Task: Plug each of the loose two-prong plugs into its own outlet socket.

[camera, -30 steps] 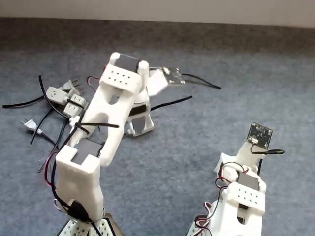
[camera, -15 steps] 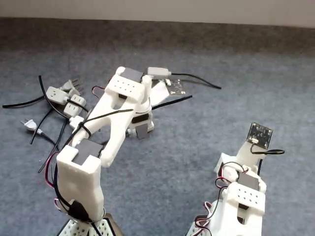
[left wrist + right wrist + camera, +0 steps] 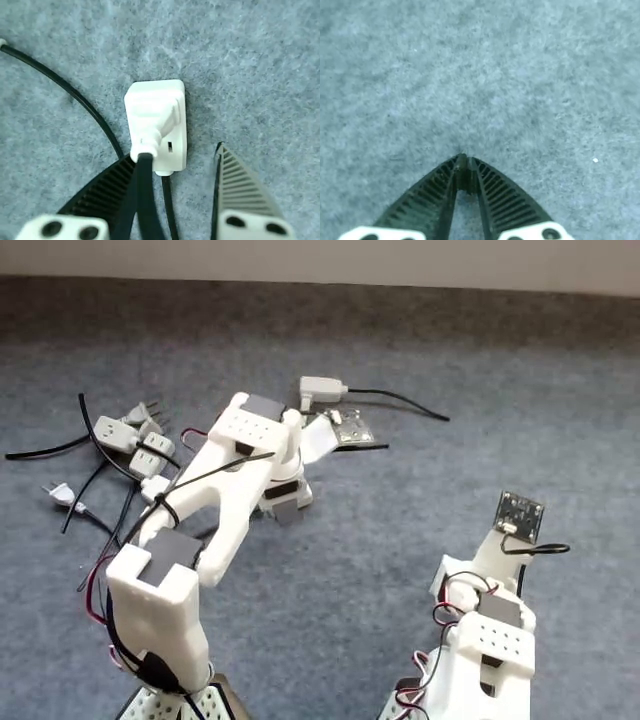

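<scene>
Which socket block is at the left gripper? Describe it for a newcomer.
On the carpet, look beyond the left arm, apart from the tangle on the left. The socket block lies alone there, plug already in, black cord trailing right.

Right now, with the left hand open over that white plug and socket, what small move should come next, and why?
Probably lift the left hand up and clear. Its fingers are open, not closed on the white plug-and-socket pair, which looks seated, and the black cord runs along one finger, so a sideways pull could snag it. Other plugs and sockets lie further left.
</scene>
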Tool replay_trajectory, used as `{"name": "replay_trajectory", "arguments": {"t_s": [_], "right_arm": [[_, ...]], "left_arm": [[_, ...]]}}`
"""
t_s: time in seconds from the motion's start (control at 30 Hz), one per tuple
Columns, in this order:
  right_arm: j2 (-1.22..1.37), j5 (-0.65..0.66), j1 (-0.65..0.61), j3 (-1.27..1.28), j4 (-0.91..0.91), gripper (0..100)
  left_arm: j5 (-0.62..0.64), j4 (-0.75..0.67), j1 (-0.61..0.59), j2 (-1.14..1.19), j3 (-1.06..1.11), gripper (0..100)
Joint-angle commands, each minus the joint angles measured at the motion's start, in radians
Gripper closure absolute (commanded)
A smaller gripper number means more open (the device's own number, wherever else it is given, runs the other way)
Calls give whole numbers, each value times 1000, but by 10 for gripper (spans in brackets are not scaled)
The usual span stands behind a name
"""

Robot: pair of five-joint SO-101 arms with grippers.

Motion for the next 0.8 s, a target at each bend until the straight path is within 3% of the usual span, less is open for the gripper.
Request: {"name": "replay_trajectory", "arguments": {"t_s": [0.0,0.2,0.37,0.77], "right_arm": [[-10,-3,-10,-5,-19,989],[-10,-3,-10,-5,-19,989],[-10,-3,-10,-5,-19,989],[-10,-3,-10,-5,-19,989]], "left_arm": [[6,-23,-8,-21,2,776],[6,2,-15,-47,-56,770],[6,61,-15,-59,-104,688],[5,54,-31,-47,-96,684]]}}
